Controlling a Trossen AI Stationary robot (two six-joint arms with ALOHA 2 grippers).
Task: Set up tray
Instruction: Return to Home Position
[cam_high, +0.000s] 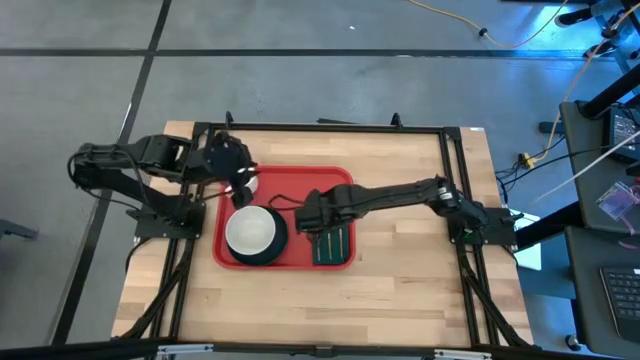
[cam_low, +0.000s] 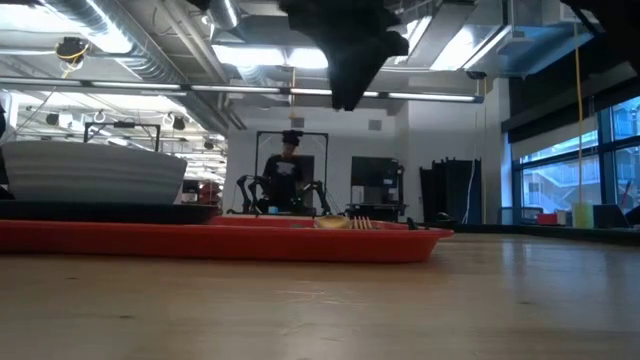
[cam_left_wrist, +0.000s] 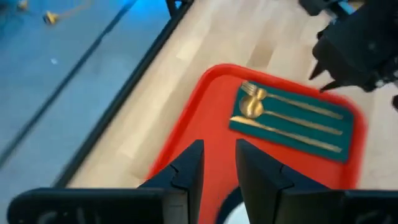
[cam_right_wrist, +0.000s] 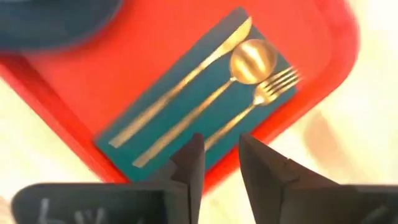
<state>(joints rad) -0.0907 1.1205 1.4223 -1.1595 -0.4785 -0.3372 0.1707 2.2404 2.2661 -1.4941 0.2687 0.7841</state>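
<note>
Pale wooden table on a grey floor, and right in the middle of the overhead frame sits the red tray, flat on the wood with its long side running left to right. On its left half is a white bowl, standing on a dark plate. At the tray's lower right is the green napkin, and the wrist cameras give us the detail. A gold knife, gold spoon and gold fork lie side by side on it, spoon in the middle, none crossing.

The left gripper hovers over the tray's upper left corner, its fingers a narrow gap apart with nothing between them. The right gripper hangs above the napkin's top edge, its arm stretched in from the right of the frame, and its fingers are likewise slightly parted and empty. From table level, the tray shows as a low red band, with the bowl rising at the left of the frame.
</note>
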